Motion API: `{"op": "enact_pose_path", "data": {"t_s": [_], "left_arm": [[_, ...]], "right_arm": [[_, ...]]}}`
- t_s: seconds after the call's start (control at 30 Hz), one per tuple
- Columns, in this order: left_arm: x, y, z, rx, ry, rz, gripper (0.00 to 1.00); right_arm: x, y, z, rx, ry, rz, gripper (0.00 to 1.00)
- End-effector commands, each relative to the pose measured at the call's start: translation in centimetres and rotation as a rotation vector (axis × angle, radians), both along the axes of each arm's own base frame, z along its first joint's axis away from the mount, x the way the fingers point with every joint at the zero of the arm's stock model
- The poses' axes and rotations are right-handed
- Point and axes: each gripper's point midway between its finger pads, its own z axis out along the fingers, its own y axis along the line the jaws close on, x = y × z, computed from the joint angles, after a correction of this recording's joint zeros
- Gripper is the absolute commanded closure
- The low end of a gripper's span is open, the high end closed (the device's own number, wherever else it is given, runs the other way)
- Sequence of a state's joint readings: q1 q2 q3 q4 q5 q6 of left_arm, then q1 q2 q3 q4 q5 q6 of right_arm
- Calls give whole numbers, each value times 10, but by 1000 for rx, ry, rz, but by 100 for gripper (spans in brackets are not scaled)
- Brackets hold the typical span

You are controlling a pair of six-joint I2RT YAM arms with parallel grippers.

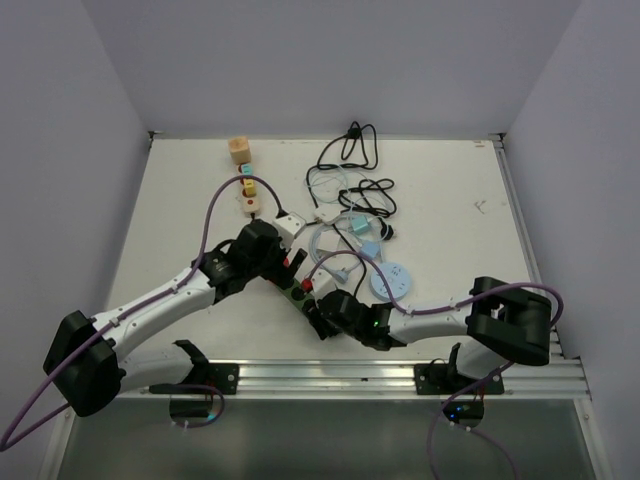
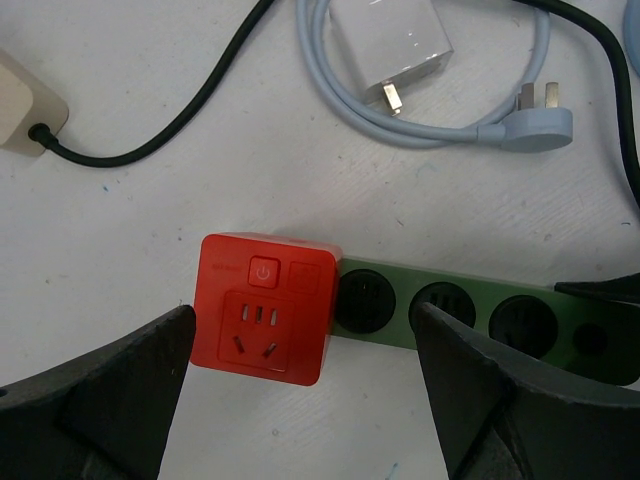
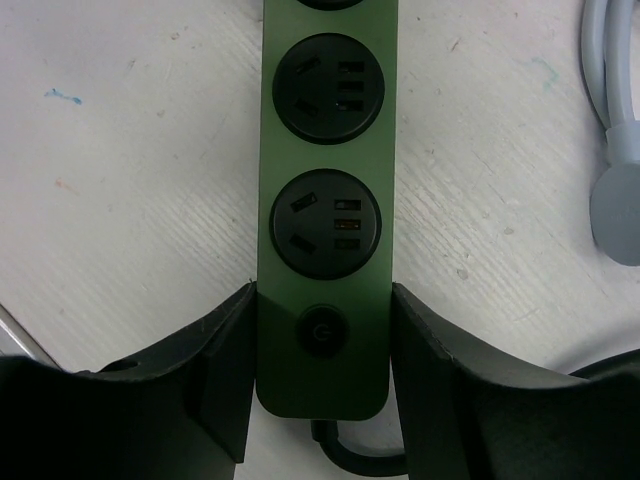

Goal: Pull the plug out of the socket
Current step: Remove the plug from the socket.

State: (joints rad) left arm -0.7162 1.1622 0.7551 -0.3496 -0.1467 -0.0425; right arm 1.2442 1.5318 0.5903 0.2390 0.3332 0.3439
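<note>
At the middle of the surface (image 2: 120, 220), the left gripper (image 2: 305, 335) hangs spread wide astride the red plug (image 2: 265, 310), seated on the end of the green strip (image 2: 480, 320). Rigid, smooth and likely tight-fitted, the plug wants pinching across its flat sides. The right gripper (image 3: 322, 320) clamps the strip's switch end.

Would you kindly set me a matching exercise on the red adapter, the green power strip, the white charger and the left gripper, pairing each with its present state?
Things:
1. red adapter
2. green power strip
3. white charger
4. left gripper

States:
A. clamped at its switch end by the right gripper
B. open, one finger on either side of the adapter
C. lying unplugged, prongs bare
D. seated on the end of the strip

Pairs: 1-D, 2-A, 3-C, 4-B.
</note>
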Motion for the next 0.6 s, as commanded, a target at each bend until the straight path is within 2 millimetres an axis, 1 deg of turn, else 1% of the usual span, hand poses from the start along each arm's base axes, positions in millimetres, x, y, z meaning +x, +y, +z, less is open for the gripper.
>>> {"op": "enact_pose_path", "data": {"t_s": [0.0, 0.03, 0.1, 0.13, 0.2, 0.27, 0.33, 0.37, 0.4, 0.5, 0.57], "left_arm": [[4, 1, 6, 19, -18, -5, 7], [5, 2, 4, 28, -16, -2, 7], [5, 3, 1, 42, -6, 5, 7], [5, 3, -1, 44, -2, 4, 7], [5, 2, -4, 53, 9, 0, 7], [5, 2, -7, 60, 19, -1, 7], [6, 1, -10, 69, 30, 0, 7], [7, 2, -12, 74, 34, 0, 7], [7, 2, -13, 80, 39, -1, 7], [8, 1, -15, 80, 43, -4, 8], [9, -1, -13, 71, 36, -8, 8]], "right_arm": [[10, -14, -3, -32, -35, -73, 69], [10, -15, -1, -31, -37, -76, 77], [10, -22, -3, -48, -38, -84, 83], [11, -23, -1, -45, -42, -89, 88], [11, -29, -2, -61, -47, -98, 92], [10, -34, 1, -64, -52, -103, 100], [12, -40, 1, -73, -63, -120, 100], [12, -41, 5, -62, -67, -124, 100], [11, -44, 3, -65, -68, -126, 100], [10, -44, 0, -57, -63, -119, 100], [8, -40, -2, -55, -55, -104, 100]]}}
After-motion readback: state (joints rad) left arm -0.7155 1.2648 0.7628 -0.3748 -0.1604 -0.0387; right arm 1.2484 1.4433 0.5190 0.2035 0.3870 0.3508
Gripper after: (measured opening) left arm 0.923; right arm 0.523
